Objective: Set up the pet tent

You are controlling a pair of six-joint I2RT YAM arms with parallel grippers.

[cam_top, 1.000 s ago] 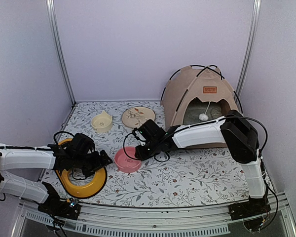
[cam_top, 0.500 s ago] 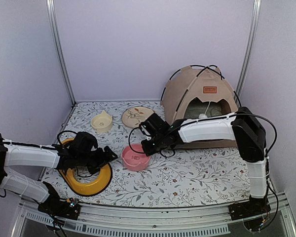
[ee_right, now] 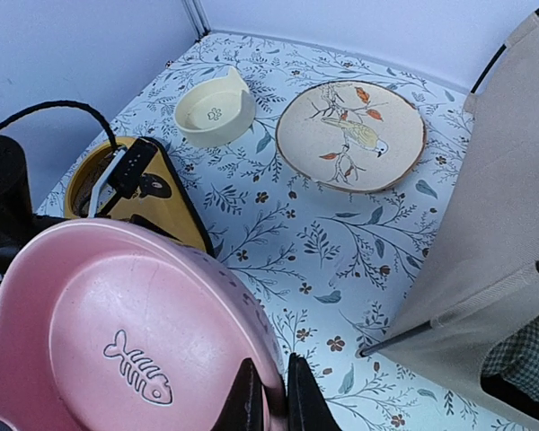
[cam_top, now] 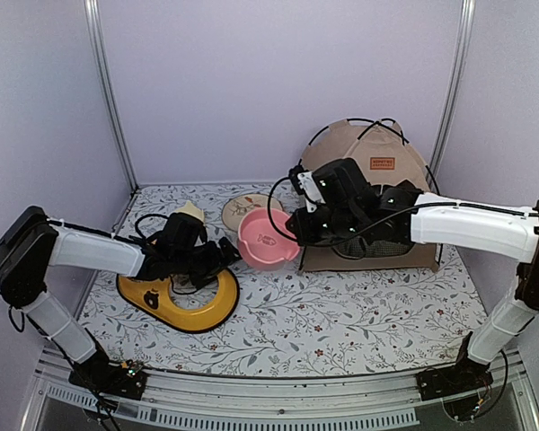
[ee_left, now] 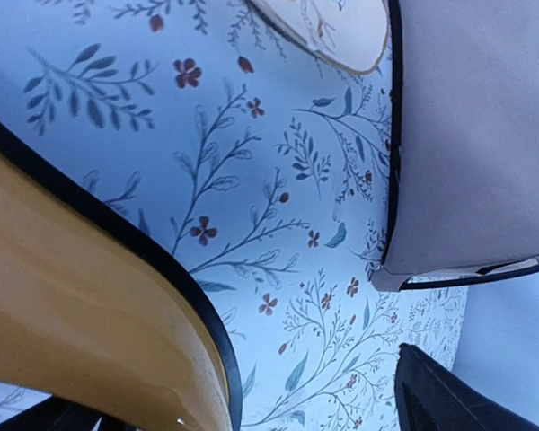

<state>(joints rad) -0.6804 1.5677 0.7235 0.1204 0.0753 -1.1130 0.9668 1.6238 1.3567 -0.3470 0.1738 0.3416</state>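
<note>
The beige pet tent stands at the back right with black poles arched over it and an orange-brown label. Its lower corner shows in the left wrist view, and its side wall in the right wrist view. My right gripper is shut on the rim of a pink bowl with a fishbone mark. It holds the pink bowl raised just left of the tent opening. My left gripper is open over the rim of a yellow bowl, with one finger apart from it.
A cream bowl and a bird-patterned plate lie at the back of the flowered mat. The yellow bowl sits front left. A green-checked cushion lies inside the tent. White walls close in the back and sides.
My right gripper shut on the pink bowl, lifted it and carried it right, toward the tent. My left arm moved right, and the yellow bowl shifted right with it.
</note>
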